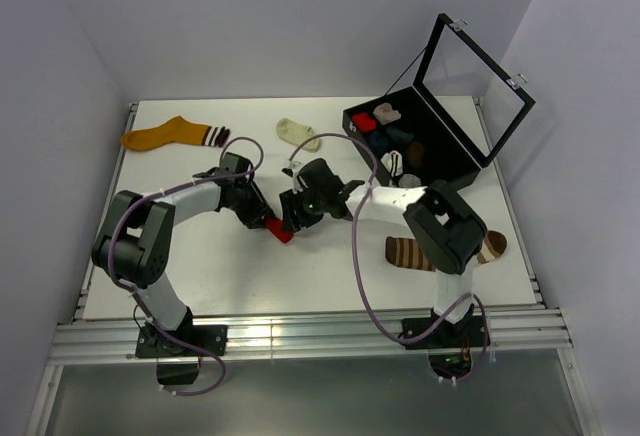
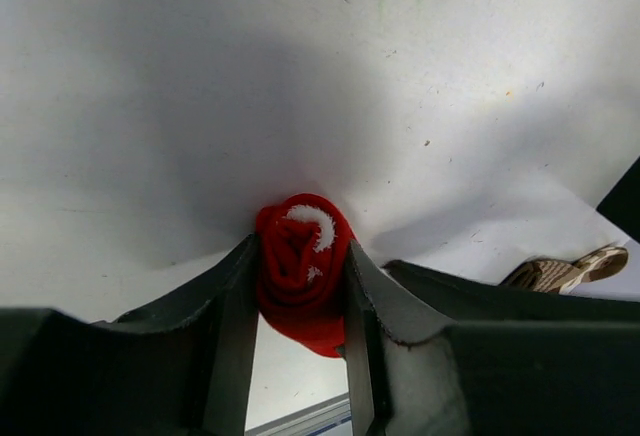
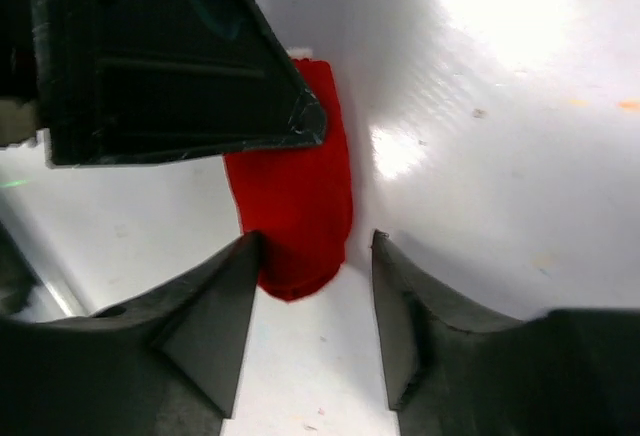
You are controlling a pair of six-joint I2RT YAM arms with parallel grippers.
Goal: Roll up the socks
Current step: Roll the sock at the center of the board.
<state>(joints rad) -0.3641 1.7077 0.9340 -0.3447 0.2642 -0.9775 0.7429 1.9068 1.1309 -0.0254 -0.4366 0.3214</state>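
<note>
Where the white table [image 1: 200, 276] sits boxed by pale grey walls [image 1: 300, 16], left arm [image 1: 180, 201] and right arm [image 1: 390, 196] fold inward to its middle. Left gripper [image 2: 300, 256] is clamped on the rolled red sock [image 2: 298, 286]. Right gripper [image 3: 312, 256] stands open, loosely straddling the sock's flat end, which points lengthwise toward it.

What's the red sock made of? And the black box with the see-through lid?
The red sock looks like soft knitted fabric, matte: it bunches into folds where it is rolled. The black box looks stiff and smooth, maybe plastic or covered board; I cannot tell which. Its lid has a clear pane, probably plastic: the wall shows through.
</note>
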